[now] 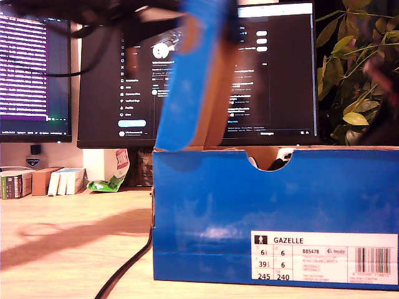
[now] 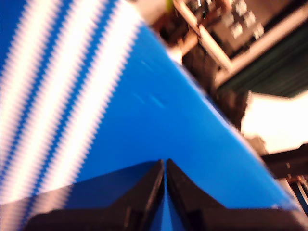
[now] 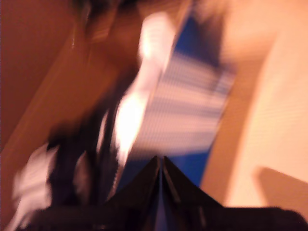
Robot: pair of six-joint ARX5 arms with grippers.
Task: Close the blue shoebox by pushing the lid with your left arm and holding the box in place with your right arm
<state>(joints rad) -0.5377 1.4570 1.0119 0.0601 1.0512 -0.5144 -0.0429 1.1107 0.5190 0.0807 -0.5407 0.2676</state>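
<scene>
Shoebox (image 1: 274, 218): blue, on the wooden desk (image 1: 62, 243), filling the near right of the exterior view, label end toward the camera. Not yet closed. Lid (image 1: 196, 75) stands up steeply from the box's left edge in that view, tilted a little right over the opening, blue outer face to the left, brown cardboard inside face to the right. Its top runs out of frame among dark arm parts, which are too blurred to assign to either arm.

First wrist view: my first gripper (image 2: 165, 166) has its jaws together, tips meeting, nothing between them. Blue lid surface with white stripes fills the frame right at the tips; contact looks likely but I cannot confirm it. Judgement: closed jaws make a blunt pusher, suited to tipping the lid over its hinge.

Second wrist view: heavily blurred. My second gripper (image 3: 160, 163) also shows jaws together, empty. Beyond it a blue and white striped patch, brown cardboard and a dark shape with white, perhaps a shoe inside the box; cannot tell. Whether this gripper touches the box, cannot tell. Judgement: it is placed to brace the box so a push does not slide it on the desk.

Surroundings: cable (image 1: 124, 268) runs along the desk to the box's near left corner. Far: two monitors (image 1: 212, 81), small boxes at far left, plant (image 1: 355, 68) at far right.
</scene>
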